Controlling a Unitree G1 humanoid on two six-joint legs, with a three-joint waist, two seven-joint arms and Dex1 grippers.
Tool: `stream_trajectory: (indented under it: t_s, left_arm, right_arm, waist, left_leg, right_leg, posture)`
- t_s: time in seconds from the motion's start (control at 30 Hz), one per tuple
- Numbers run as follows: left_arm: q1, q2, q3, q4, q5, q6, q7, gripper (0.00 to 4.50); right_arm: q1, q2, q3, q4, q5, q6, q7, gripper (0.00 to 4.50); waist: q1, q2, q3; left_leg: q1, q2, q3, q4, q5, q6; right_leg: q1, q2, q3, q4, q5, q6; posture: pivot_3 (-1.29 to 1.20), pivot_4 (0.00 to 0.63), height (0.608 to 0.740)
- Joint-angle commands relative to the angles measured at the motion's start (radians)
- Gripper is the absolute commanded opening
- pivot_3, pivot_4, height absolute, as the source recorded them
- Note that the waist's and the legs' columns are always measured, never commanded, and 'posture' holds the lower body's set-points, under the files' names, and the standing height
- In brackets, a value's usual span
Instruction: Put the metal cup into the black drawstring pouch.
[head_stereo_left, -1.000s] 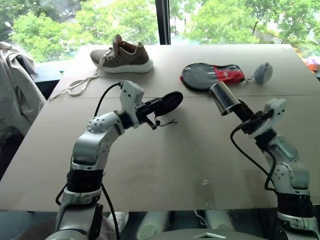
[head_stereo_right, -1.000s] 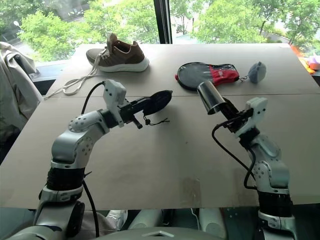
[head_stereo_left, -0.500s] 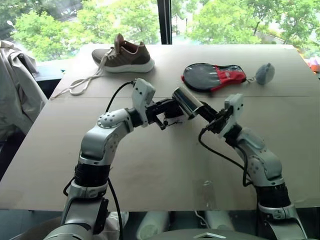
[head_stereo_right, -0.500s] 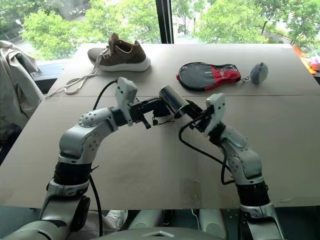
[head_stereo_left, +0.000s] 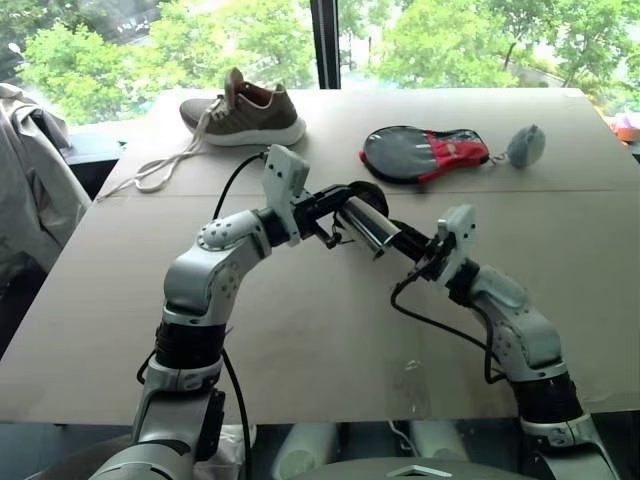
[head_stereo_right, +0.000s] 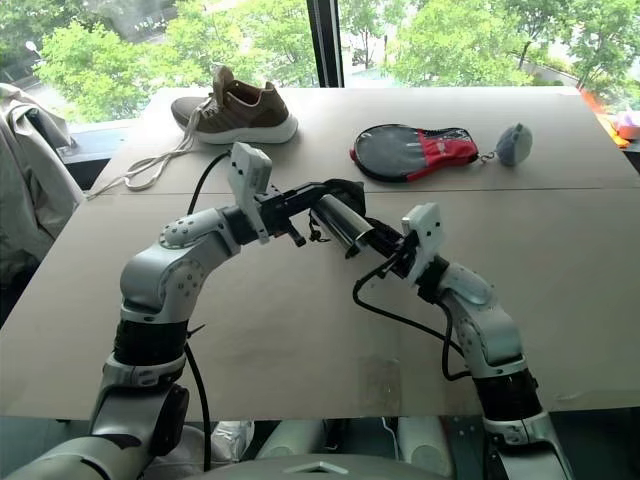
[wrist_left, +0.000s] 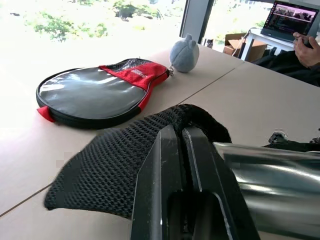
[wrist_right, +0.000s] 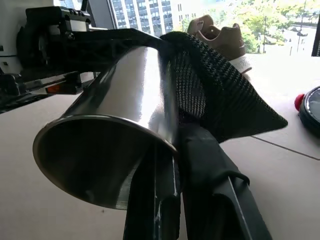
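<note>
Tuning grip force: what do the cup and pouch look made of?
Cup: looks like polished steel, smooth, mirror reflections along its wall. Pouch: black open-weave mesh fabric, soft by the look; it drapes in folds.

metal cup (wrist_right: 115, 135): shiny silver
black drawstring pouch (wrist_left: 125, 160): black mesh weave
paddle case (wrist_left: 95, 95): grey, black, red
shoe (head_stereo_left: 243, 110): brown, white sole
table (head_stereo_left: 350, 330): tan

The shiny, tapered steel cup (head_stereo_left: 366, 224) lies tilted in mid-air above the table. Its base end meets the mouth of the black mesh drawstring pouch (wrist_left: 130, 165).
</note>
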Motion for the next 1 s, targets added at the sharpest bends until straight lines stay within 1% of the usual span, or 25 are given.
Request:
stream_trajectory:
  t_s: [0.03,0.13,0.23,0.37,0.53,0.63,0.73,0.83,0.87,0.9,1.0]
  left_arm:
    - [-0.015,0.003,-0.001,-0.057,-0.026,-0.002,-0.012,0.0]
    - [0.002,0.018,-0.018,-0.091,-0.05,0.014,-0.051,0.0]
    - [0.023,0.05,-0.058,-0.117,-0.041,0.011,-0.09,0.0]
    - [0.049,0.066,-0.088,-0.12,-0.025,-0.01,-0.113,0.0]
    - [0.051,0.065,-0.096,-0.112,-0.029,-0.018,-0.117,0.0]
    - [0.048,0.057,-0.099,-0.099,-0.026,-0.028,-0.116,0.0]
    - [0.043,0.048,-0.1,-0.086,-0.024,-0.036,-0.119,0.0]
    - [0.035,0.037,-0.102,-0.065,-0.022,-0.045,-0.12,0.0]
    - [0.031,0.033,-0.103,-0.057,-0.02,-0.048,-0.12,0.0]
    - [0.026,0.027,-0.106,-0.047,-0.018,-0.054,-0.12,0.0]
    - [-0.01,-0.005,-0.115,-0.014,-0.014,-0.073,-0.115,0.0]
  right_arm:
    - [-0.037,0.003,-0.005,0.0,-0.038,-0.032,-0.024,0.09]
    - [-0.055,0.016,-0.017,0.03,-0.069,-0.031,-0.065,0.09]
    - [-0.067,0.05,-0.021,0.035,-0.055,0.017,-0.106,0.09]
    - [-0.086,0.162,-0.059,0.011,0.037,0.118,-0.196,0.09]
    - [-0.126,0.348,-0.23,-0.005,0.329,0.291,-0.35,0.09]
    - [-0.15,0.441,-0.352,0.018,0.588,0.384,-0.468,0.09]
    - [-0.171,0.468,-0.426,0.025,0.832,0.448,-0.571,0.09]
    - [-0.184,0.44,-0.435,0.029,0.956,0.455,-0.638,0.09]
    - [-0.187,0.422,-0.427,0.027,0.96,0.455,-0.643,0.09]
    - [-0.188,0.379,-0.39,0.016,0.888,0.443,-0.625,0.09]
    - [-0.192,0.177,-0.156,-0.002,0.475,0.347,-0.514,0.09]
  waist:
    - [-0.002,0.0,0.0]
    - [-0.003,0.0,0.0]
    - [-0.005,0.0,0.0]
    - [-0.005,0.0,0.0]
    - [-0.004,0.0,0.0]
    - [-0.005,0.001,0.0]
    - [-0.004,0.001,0.0]
    - [-0.006,0.001,0.0]
    - [-0.007,0.001,0.0]
    - [-0.009,0.001,0.0]
    - [-0.009,0.002,0.0]
  left_leg:
    - [0.0,0.0,0.0,0.0,0.0,0.0]
    - [0.0,0.0,0.0,0.0,0.0,0.0]
    - [0.0,0.0,0.0,0.0,0.0,0.0]
    - [0.0,0.0,0.0,-0.001,0.0,0.0]
    - [0.0,0.0,0.0,-0.001,0.0,0.0]
    - [0.0,0.0,0.0,-0.001,0.0,0.0]
    - [0.0,0.0,0.0,-0.001,0.0,0.0]
    - [0.0,0.0,0.0,-0.002,0.0,0.0]
    - [0.0,0.0,0.0,-0.002,0.0,0.0]
    - [0.0,0.0,0.0,-0.002,0.0,0.0]
    - [0.0,0.0,0.0,-0.002,0.0,0.0]
  right_leg:
    - [0.0,0.0,0.0,0.0,0.0,0.0]
    - [0.0,0.0,0.0,0.0,0.0,0.0]
    - [0.0,0.0,0.0,0.0,0.0,0.0]
    - [0.0,0.0,0.001,0.0,0.0,0.0]
    - [0.0,0.0,0.001,0.0,0.0,-0.001]
    - [0.0,0.0,0.001,0.0,0.001,-0.001]
    - [0.0,0.0,0.001,-0.001,0.001,-0.001]
    - [-0.001,0.0,0.001,-0.001,0.001,-0.001]
    - [-0.001,0.0,0.001,-0.001,0.0,-0.001]
    - [-0.001,0.0,0.001,0.0,0.001,-0.001]
    - [0.0,0.0,0.001,0.0,0.001,-0.001]
  posture:
    - [0.0,0.15,0.74]
    - [0.0,0.15,0.74]
    - [0.0,0.15,0.74]
    - [0.0,0.15,0.74]
    - [0.0,0.15,0.74]
    - [0.0,0.15,0.74]
    - [0.0,0.15,0.74]
    - [0.0,0.15,0.74]
    - [0.0,0.15,0.74]
    - [0.0,0.15,0.74]
    - [0.0,0.15,0.74]
